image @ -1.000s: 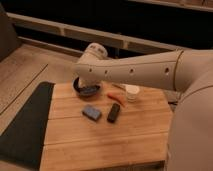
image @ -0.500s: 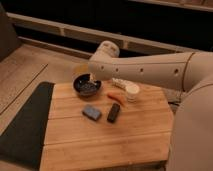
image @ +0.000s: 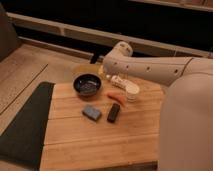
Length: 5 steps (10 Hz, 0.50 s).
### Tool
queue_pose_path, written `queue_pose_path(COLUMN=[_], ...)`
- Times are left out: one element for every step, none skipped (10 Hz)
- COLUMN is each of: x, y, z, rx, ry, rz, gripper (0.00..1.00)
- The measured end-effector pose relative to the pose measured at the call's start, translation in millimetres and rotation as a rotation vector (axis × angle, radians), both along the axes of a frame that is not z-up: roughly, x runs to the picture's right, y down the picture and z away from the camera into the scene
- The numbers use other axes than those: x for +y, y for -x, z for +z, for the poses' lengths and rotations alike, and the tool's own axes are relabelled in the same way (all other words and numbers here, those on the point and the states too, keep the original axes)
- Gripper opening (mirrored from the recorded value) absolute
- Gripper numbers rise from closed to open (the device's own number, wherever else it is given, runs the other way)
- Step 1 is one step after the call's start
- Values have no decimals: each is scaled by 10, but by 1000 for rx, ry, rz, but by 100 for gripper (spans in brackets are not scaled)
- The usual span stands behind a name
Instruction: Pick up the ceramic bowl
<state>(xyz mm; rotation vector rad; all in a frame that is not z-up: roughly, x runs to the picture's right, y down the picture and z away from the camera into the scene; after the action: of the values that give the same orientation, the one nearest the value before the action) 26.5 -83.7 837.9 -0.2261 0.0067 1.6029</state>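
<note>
One high view, looking down past the robot's cream arm [image: 150,70].
It faces the pale slatted wooden surface [image: 100,135] from its near edge, at close range; the gripper [image: 118,81] hangs over its far side.

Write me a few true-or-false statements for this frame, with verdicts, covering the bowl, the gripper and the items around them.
1. The ceramic bowl rests on the wooden board. True.
2. The gripper holds the bowl up off the board. False: the gripper is to the side of the bowl, between it and the white cup, and the bowl is not in it.
3. The blue block lies nearer the camera than the bowl. True.
4. The black bar sits inside the bowl. False: it lies on the board next to the blue block.
</note>
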Motion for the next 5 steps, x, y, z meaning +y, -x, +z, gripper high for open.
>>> queue_pose_path(x=[30,31,30,32,40], y=[21,35,25,19,-10], z=[56,58,59,56,54], rx=[-9,-10,-9,-8,-4], ry=[10,11,10,10,14], rz=[-2,-3,-3,-3,-3], gripper=[65,65,65,65,65])
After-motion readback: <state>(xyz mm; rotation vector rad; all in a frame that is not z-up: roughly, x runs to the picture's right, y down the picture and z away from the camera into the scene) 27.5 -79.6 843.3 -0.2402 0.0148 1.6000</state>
